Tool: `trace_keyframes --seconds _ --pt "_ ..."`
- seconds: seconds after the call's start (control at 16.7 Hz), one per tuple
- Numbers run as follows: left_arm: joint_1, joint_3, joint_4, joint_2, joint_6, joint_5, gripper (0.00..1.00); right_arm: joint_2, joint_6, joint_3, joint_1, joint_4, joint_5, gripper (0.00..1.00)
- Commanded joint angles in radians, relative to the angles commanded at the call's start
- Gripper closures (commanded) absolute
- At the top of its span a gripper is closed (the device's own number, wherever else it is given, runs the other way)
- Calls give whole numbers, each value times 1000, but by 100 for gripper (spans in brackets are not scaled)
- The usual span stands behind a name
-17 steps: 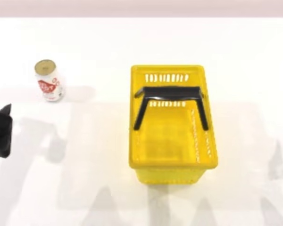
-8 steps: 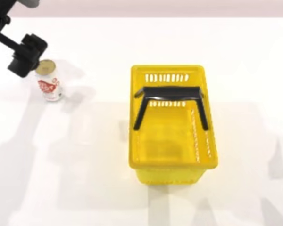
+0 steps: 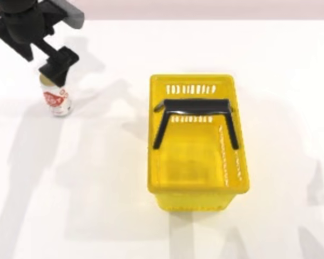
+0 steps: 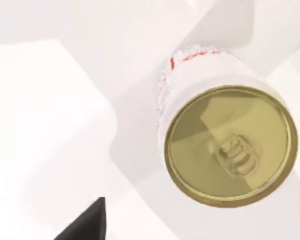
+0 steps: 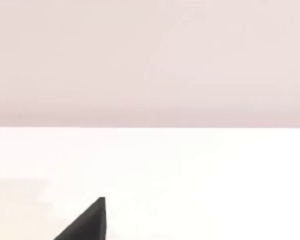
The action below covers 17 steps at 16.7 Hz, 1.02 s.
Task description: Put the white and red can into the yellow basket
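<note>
The white and red can (image 3: 57,101) stands upright at the table's far left, its gold top partly covered from above by my left gripper (image 3: 55,70). In the left wrist view the can (image 4: 230,145) lies straight below the camera, lid facing up. One dark fingertip (image 4: 92,220) shows off to its side, and nothing is held, so the gripper is open. The yellow basket (image 3: 191,80) with its black handle (image 3: 194,105) sits at mid-table, well to the right of the can. My right arm is parked outside the top view; one of its fingertips (image 5: 90,222) shows over bare table.
The white table (image 3: 97,178) stretches between the can and the basket. A pale pink back wall (image 5: 150,60) rises beyond the table's far edge.
My left arm swung from the table's left edge to the far-left corner and has now come over the top of the can. The can and the basket have not moved.
</note>
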State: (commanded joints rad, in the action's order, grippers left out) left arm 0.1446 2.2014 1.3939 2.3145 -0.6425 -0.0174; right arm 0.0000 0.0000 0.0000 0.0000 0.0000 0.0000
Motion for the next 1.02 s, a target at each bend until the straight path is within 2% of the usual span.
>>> trace_keyframes --seconds 0.24,0.66,1.02 --pt "-6 143 58 144 -42 11 0 0 0 0 0 0 0 0" --pt "-1 147 56 154 -43 11 0 0 0 0 0 0 0 0" --pt "-6 -34 -118 147 -45 12 0 0 0 0 0 0 0 0"
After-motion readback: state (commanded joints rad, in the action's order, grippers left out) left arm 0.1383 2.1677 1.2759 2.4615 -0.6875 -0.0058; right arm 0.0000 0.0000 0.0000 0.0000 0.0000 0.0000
